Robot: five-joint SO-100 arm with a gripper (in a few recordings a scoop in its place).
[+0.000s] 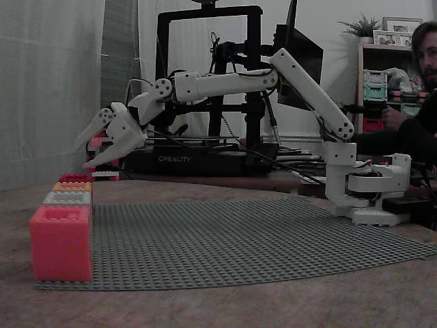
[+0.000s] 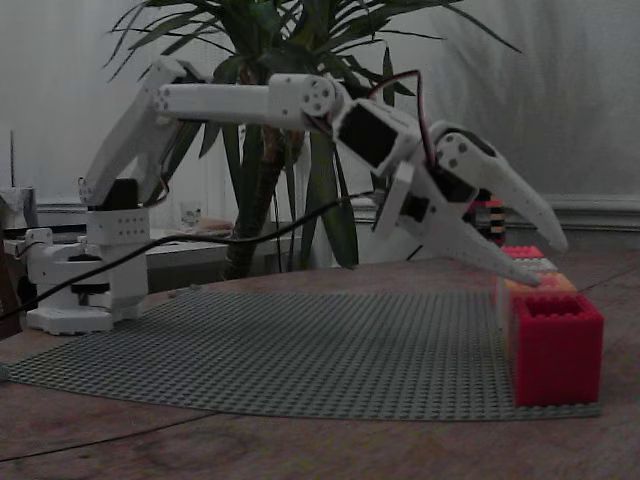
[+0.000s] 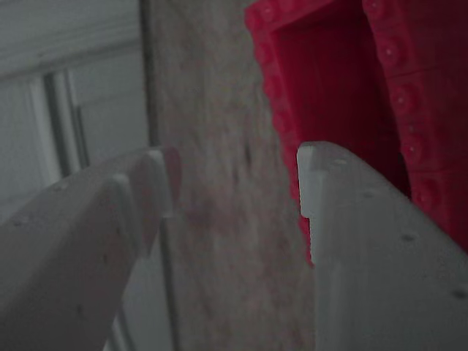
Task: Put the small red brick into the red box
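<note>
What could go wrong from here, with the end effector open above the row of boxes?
1. The end effector is open with nothing between its fingers, so a release here may deliver no brick.
2. The red box and the pinkish-coral box stand at opposite ends of one tight row, so the wrong one could be targeted.
3. The lower finger hangs close over the red box, and descending might bump the row.

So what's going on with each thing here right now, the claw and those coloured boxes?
Gripper: open, empty, raised above the far end of the box row.
Red box: open-topped, under the gripper in the wrist view.
Pinkish-coral box: upright, at one end of the row.
Grey box: upright, next in the row.
Orange box: upright, behind the grey one.
</note>
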